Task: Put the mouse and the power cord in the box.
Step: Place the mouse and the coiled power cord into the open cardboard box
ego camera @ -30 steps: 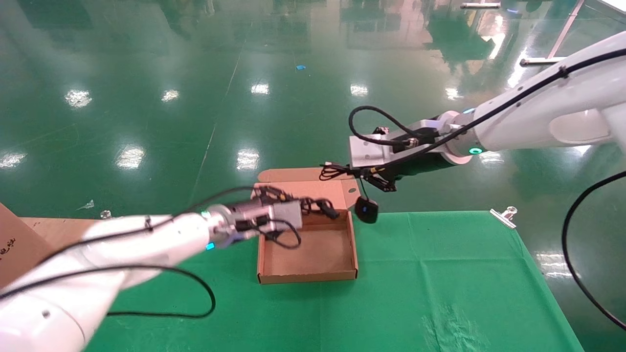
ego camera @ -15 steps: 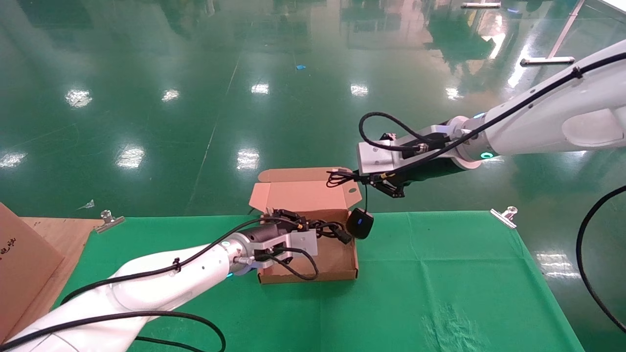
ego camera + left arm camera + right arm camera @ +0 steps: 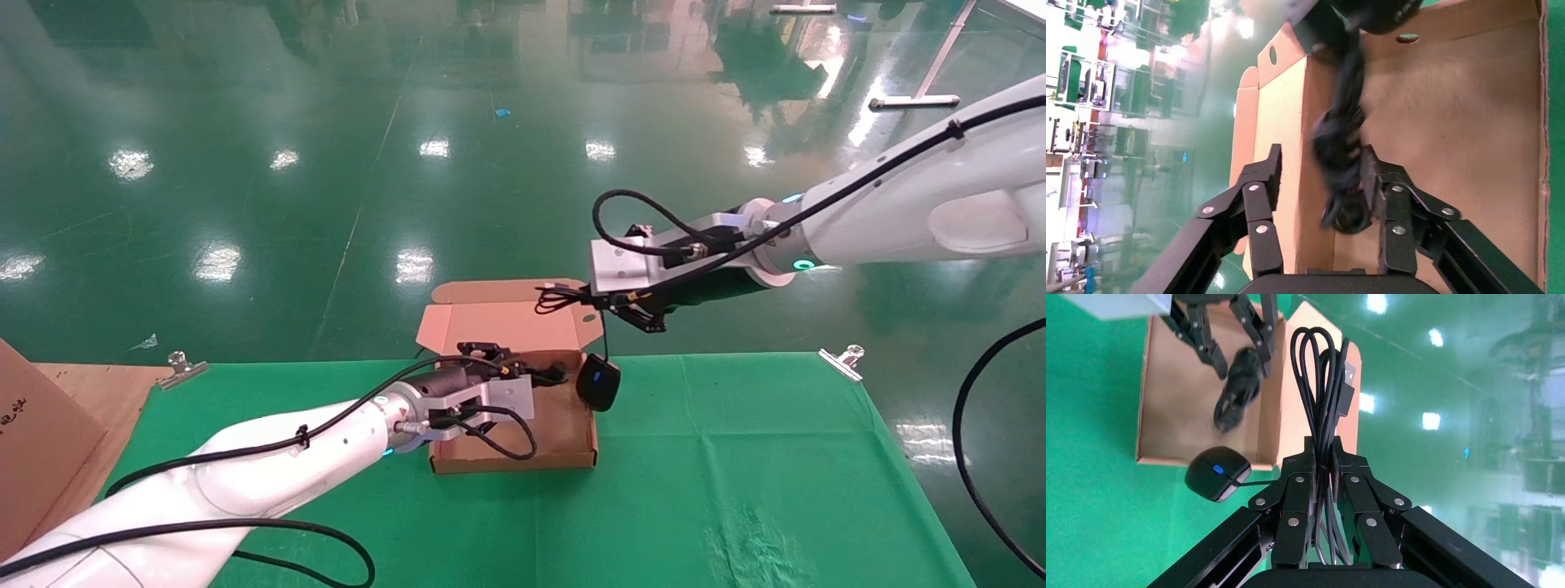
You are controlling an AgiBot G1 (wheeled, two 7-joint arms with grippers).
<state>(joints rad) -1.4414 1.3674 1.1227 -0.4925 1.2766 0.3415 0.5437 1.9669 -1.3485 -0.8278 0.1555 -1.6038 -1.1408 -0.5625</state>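
Note:
The brown box (image 3: 513,464) lies open on the green cloth, its lid (image 3: 498,314) folded back. My left gripper (image 3: 516,365) hangs low over the box's far half, open. The power cord (image 3: 1343,159) is a blurred black bundle between the spread fingers (image 3: 1260,184), close to one of them, above the box floor (image 3: 1462,122). My right gripper (image 3: 609,300) hovers above the box's far right corner, shut on the mouse's looped cable (image 3: 1321,373). The mouse (image 3: 598,382) dangles below on its cable, at the box's right wall, blue spot showing (image 3: 1217,473).
A larger printed carton (image 3: 33,425) stands on a wooden board (image 3: 90,384) at the far left. Metal clips (image 3: 842,359) (image 3: 181,369) pin the green cloth (image 3: 735,457) at the table's far edge. Beyond that edge is shiny green floor.
My left arm came down into the box with the power cord and its fingers opened. The right gripper drifted slightly left; the hanging mouse swung against the box's right wall.

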